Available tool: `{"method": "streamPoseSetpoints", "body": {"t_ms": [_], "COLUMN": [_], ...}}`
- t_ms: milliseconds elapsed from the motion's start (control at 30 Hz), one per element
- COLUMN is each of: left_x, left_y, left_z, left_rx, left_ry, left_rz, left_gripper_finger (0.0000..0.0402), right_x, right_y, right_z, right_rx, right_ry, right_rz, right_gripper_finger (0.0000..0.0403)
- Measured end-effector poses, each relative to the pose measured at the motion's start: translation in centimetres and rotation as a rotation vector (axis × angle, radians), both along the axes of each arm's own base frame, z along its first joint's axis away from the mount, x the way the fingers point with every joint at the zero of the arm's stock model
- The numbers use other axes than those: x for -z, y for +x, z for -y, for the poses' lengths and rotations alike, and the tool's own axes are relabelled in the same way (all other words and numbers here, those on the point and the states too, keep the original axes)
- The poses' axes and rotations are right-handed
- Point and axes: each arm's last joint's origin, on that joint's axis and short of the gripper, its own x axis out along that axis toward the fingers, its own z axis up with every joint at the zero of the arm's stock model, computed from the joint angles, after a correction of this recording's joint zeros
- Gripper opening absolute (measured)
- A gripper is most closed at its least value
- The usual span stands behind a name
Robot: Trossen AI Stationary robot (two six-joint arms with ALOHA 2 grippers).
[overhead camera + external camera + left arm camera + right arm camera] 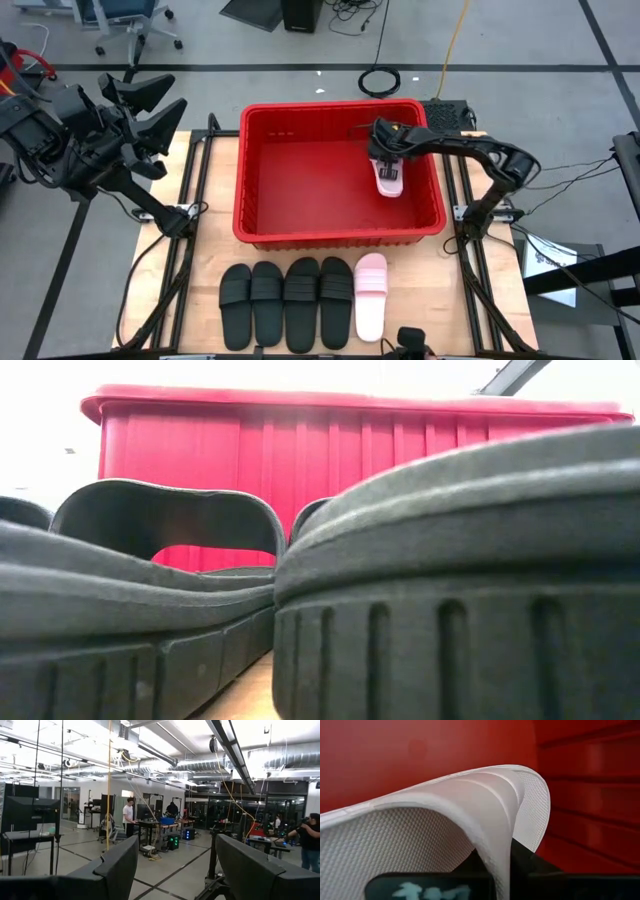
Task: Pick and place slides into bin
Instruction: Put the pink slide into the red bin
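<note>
**First pink slide over the bin, five still waiting**

Your right gripper (385, 160) is inside the bin (262, 215), toward its right wall, clenched on a pale pink slide (390, 178); in the right wrist view the strap (485, 805) arches just past the fingers with red wall behind it. You cannot tell whether the sole already touches the bin floor. No other sandal lies in the bin, so judge the task as barely begun: this slide is still gripped and not yet released.

Just in front of the bin, five slides sit in a row: four black slides (285, 303) side by side, and the second pink slide (370, 294) at the row's right end.

Your left gripper (150, 105) waits well to the left of the bin, off the table, its fingers (117, 865) spread apart and holding nothing. Nothing stands between the row and the bin except the bin's near rim.
</note>
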Motion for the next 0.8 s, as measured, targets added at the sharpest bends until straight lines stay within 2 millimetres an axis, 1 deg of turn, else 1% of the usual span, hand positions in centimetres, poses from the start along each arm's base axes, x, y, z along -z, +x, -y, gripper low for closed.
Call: {"method": "streamPoseSetpoints", "body": {"t_ms": [100,267,500,600,800], "left_x": [0.0,0.0,0.0,0.0,0.0], "left_y": [0.0,0.0,0.1,0.1,0.1], "left_z": [0.0,0.0,0.1,0.1,0.1], "left_rx": [0.000,0.000,-0.002,-0.003,-0.003], "left_ry": [0.000,0.000,0.005,0.006,0.006], "left_rz": [0.000,0.000,-0.004,-0.004,-0.004], "left_gripper_finger": [0.0273,0.0273,0.0273,0.0273,0.0273], "right_x": [0.4,-0.1,-0.1,-0.2,-0.2], "right_y": [0.0,0.0,0.1,0.0,-1.0], "right_z": [0.1,0.1,0.2,0.5,1.6], "right_rx": [0.006,0.014,-0.001,0.000,0.029], "right_ry": [0.008,-0.020,-0.029,-0.038,-0.038], "right_rz": [-0.010,0.006,0.008,0.012,0.006], "right_gripper_finger": [0.0004,0.0004,0.0004,0.0004,0.0004]}}
